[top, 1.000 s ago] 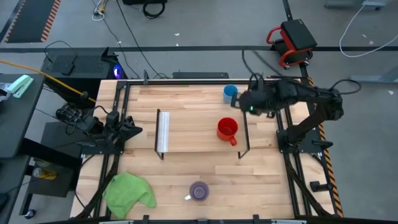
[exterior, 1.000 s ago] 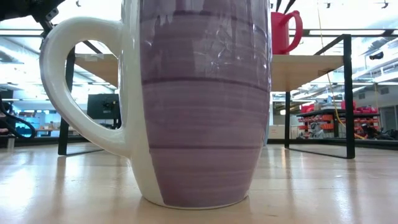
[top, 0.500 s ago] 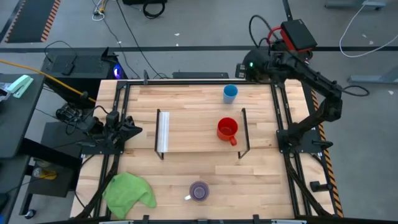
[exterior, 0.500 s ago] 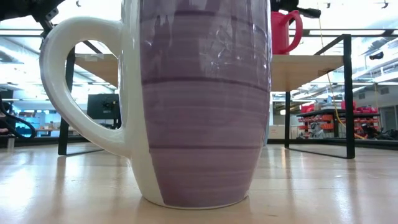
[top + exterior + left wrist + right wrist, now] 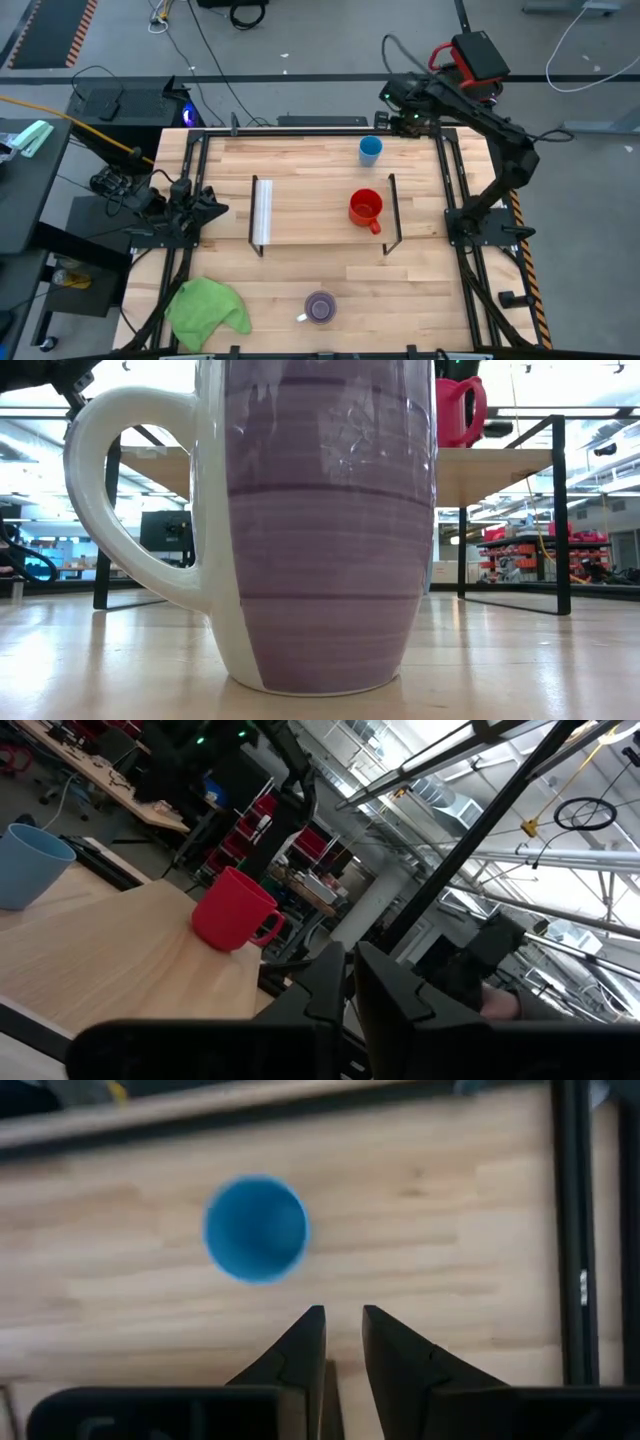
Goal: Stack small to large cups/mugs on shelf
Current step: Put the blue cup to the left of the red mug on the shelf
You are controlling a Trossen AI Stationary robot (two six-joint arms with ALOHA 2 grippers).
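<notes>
My right gripper (image 5: 343, 1342), fingers nearly closed and empty, hangs high above the light-blue cup (image 5: 256, 1228), slightly beside it.

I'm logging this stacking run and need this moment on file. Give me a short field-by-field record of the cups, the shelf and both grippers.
red mug: upright on the shelf, near its right end
light-blue cup: upright on the table behind the shelf, nothing inside
purple mug: upright on the table at the front edge, white handle
green cloth: front left corner of the table
stacking: no cup sits inside another yet
right gripper: above the table's back edge beside the light-blue cup, fingers nearly together, empty
left gripper: parked at the table's left edge, shut, empty
</notes>
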